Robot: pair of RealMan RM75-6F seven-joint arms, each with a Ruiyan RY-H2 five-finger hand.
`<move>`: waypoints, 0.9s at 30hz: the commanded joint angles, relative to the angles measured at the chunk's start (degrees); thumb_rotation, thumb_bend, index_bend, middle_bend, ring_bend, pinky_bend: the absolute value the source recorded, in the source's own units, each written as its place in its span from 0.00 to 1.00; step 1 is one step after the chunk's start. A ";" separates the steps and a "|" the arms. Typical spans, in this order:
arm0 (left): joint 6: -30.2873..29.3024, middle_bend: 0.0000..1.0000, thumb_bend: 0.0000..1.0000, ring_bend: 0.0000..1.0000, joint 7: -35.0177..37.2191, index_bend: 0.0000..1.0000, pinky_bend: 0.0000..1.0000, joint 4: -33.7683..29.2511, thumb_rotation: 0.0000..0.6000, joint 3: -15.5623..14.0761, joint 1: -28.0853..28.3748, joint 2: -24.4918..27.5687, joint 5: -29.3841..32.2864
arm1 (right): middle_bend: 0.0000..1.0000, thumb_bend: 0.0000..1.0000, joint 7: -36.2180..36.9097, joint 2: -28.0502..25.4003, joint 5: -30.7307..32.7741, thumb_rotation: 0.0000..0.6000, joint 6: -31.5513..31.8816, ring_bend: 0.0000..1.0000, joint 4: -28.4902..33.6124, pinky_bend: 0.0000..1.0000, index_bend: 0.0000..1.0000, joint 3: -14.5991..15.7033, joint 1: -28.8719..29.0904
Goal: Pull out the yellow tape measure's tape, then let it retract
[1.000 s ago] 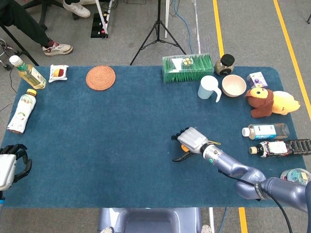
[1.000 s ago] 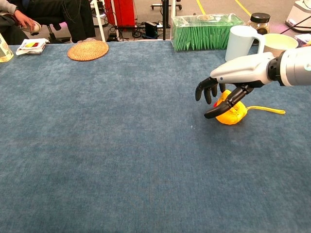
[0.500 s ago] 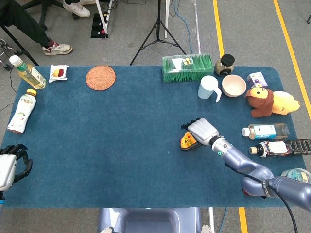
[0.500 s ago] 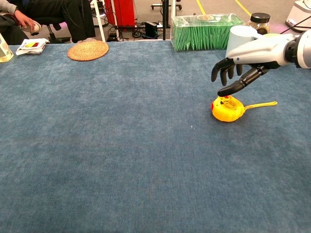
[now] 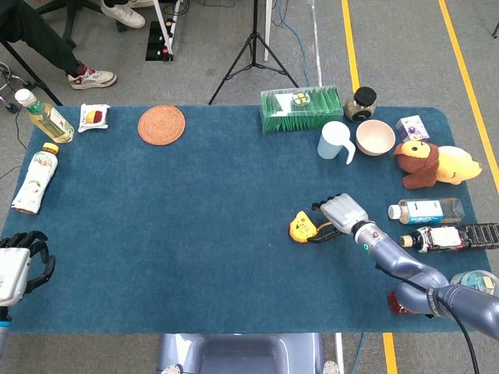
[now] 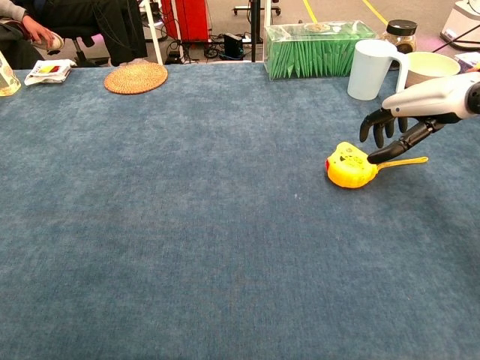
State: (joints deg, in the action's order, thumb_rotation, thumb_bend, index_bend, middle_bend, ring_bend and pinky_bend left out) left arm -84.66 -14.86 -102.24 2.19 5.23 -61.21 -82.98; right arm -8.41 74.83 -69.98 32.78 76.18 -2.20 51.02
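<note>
Tape (image 6: 403, 160) looks thin and springy — I'd pinch its tip; right hand (image 6: 395, 126) hovers spread, empty, just right of the yellow tape measure (image 6: 349, 166).

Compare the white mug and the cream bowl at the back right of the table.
The mug is taller and narrower; the bowl is low and wide. The mug is white with a handle; the bowl is cream with no handle. Both stand upright, side by side, next to the green box, apart from either hand.
</note>
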 commanded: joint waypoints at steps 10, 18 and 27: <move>-0.30 0.37 0.24 0.31 0.81 0.55 0.37 0.61 1.00 -0.16 -0.50 0.13 0.24 | 0.33 0.16 -0.46 0.97 -0.31 0.15 -1.29 0.28 0.56 0.28 0.21 -0.54 1.50; -0.52 0.37 0.24 0.31 1.67 0.55 0.37 1.34 1.00 -0.25 -0.85 0.11 0.29 | 0.33 0.16 -1.31 1.06 -0.40 0.15 -1.68 0.28 2.37 0.29 0.21 -0.85 2.57; -0.95 0.37 0.24 0.31 2.13 0.55 0.37 1.70 1.00 -0.30 -1.21 0.10 0.13 | 0.33 0.16 -2.83 0.10 -1.63 0.15 -1.28 0.29 6.81 0.29 0.21 -0.54 3.37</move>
State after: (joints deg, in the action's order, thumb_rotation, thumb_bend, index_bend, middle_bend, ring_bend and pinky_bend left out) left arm -85.60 -12.74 -100.54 1.90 4.03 -61.10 -82.83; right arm -10.87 75.19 -71.23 31.34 82.27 -2.90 54.25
